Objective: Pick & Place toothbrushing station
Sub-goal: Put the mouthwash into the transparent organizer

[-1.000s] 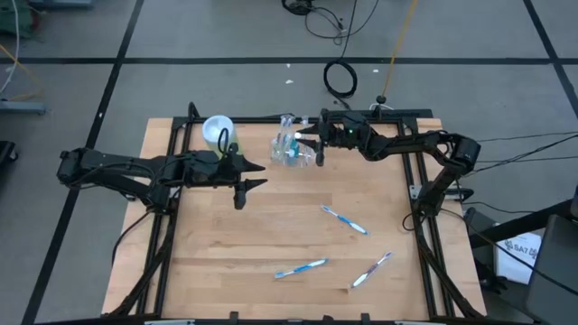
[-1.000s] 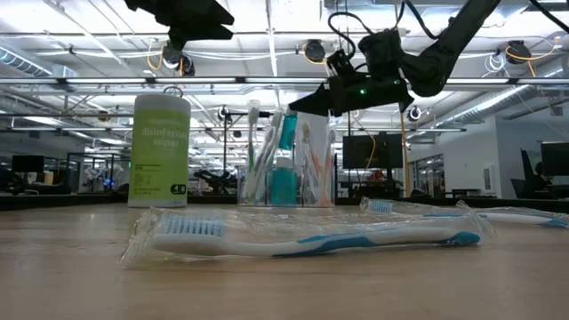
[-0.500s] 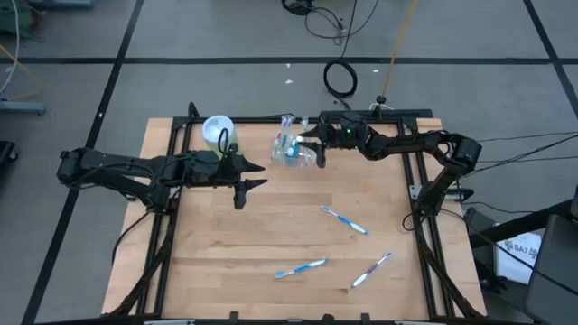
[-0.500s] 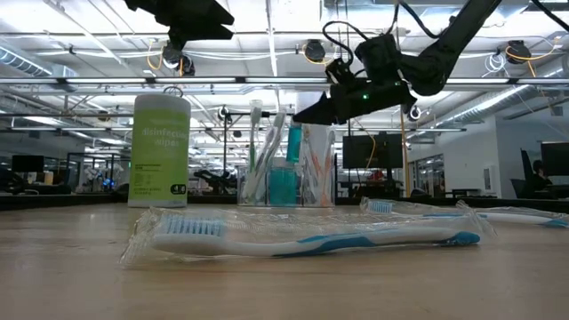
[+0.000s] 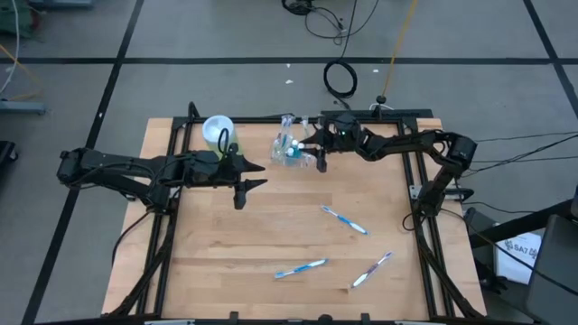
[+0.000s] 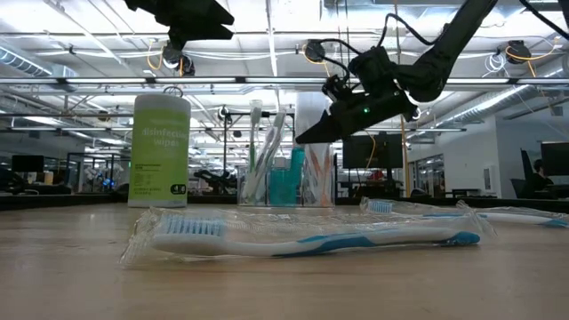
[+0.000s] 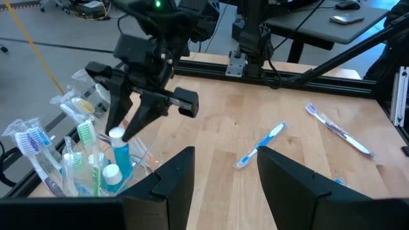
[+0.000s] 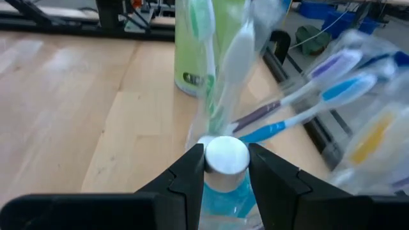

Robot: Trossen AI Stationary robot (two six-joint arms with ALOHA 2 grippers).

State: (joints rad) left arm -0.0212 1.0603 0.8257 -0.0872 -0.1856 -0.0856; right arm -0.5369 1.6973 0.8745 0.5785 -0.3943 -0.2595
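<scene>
Right hand [image 8: 225, 167] is clamped on the round white cap of a small blue tube [image 8: 225, 156], one dark finger on each side of the cap; the tube's blue body shows just below the fingers. Around the hand, slim toothbrushes [image 8: 319, 96] in crinkled clear wrappers fan outward from the clear plastic cup [image 5: 291, 152], which stands directly beneath it near the far edge of the desk [image 5: 271, 235]. In the left wrist view a second white-capped tube [image 7: 111, 174] sits in the cup just beside the gripped one. Beyond the cup from the hand stands a green cylindrical canister [image 6: 160, 151] with a pale lid. Left hand [image 5: 246, 179] hangs above the desk well apart from the cup, its fingers parted and holding nothing. Farthest from both hands, two wrapped blue-and-white toothbrushes and a purple-and-white one lie flat on the wood-grain surface: one [image 5: 344, 219] mid-desk, two [image 5: 300, 268] [image 5: 371, 269] toward the near edge.
</scene>
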